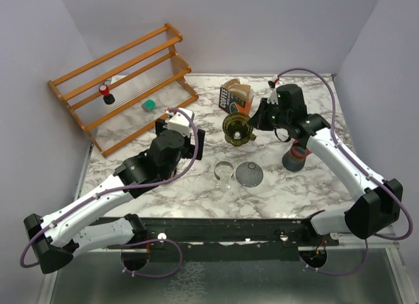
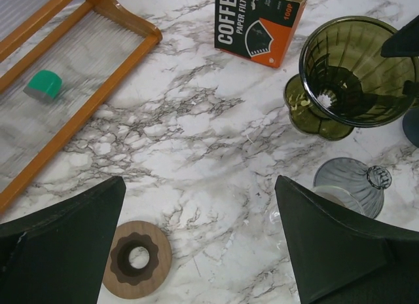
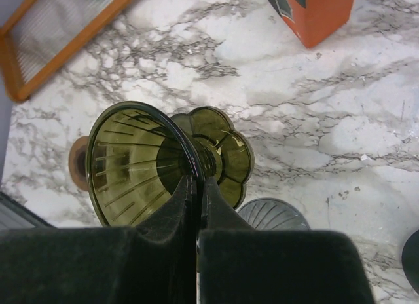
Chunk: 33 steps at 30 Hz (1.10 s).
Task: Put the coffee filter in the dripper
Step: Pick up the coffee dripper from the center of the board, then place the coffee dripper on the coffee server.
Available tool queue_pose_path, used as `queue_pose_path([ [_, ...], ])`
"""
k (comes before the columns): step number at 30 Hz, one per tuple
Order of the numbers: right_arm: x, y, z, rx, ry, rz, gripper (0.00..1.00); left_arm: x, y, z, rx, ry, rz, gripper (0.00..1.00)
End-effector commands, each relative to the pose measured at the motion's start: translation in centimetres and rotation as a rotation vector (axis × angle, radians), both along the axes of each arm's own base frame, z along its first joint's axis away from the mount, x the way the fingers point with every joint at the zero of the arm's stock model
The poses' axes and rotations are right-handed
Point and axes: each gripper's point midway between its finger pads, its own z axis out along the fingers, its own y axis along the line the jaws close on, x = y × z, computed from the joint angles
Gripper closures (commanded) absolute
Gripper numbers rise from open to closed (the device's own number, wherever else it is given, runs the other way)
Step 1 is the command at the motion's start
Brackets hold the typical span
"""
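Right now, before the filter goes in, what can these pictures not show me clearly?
The filter box, its opening: cut off by the top edge in both wrist views; too small in the top view to count filters.
The dripper, its near wall: right wrist view, hidden behind the shut right pincer.
The wooden ring: left wrist view, one edge behind the left pincer.

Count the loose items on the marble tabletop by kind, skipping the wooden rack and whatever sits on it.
Ribbed cones: 2, the green dripper and a grey cone
Filter box: 1
Wooden ring: 1
Dark cup: 1
Clear glass vessel: 1
Total: 6
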Motion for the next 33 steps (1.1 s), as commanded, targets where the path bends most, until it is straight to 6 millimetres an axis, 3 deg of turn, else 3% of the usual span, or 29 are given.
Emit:
queue_pose_path([
  [1,-2.5,1.2,3.6,0.063,-0.008,0.127,0.99,0.2,1.5,1.3,-0.047,-0.049,0.072,0.01],
  [7,-5.7,2.8,5.5,0.094,-0.002,0.251,0.99,0.1,2.7,2.3,-0.078,-0.081,0.118,0.01],
  [16,-11.3,5.3,4.3,0.105,0.106,0.438,0.99,-0.5,4.3,4.0,-0.151,-0.135,0.153,0.01],
  [24,-13.1,5.8,3.3,0.108,0.166,0.482,0.99,-0.6,4.7,4.3,-0.167,-0.146,0.156,0.01],
  [33,-12.6,5.5,0.7,0.051,0.208,0.447,0.99,-0.5,4.4,4.0,-0.155,-0.138,0.147,0.01],
])
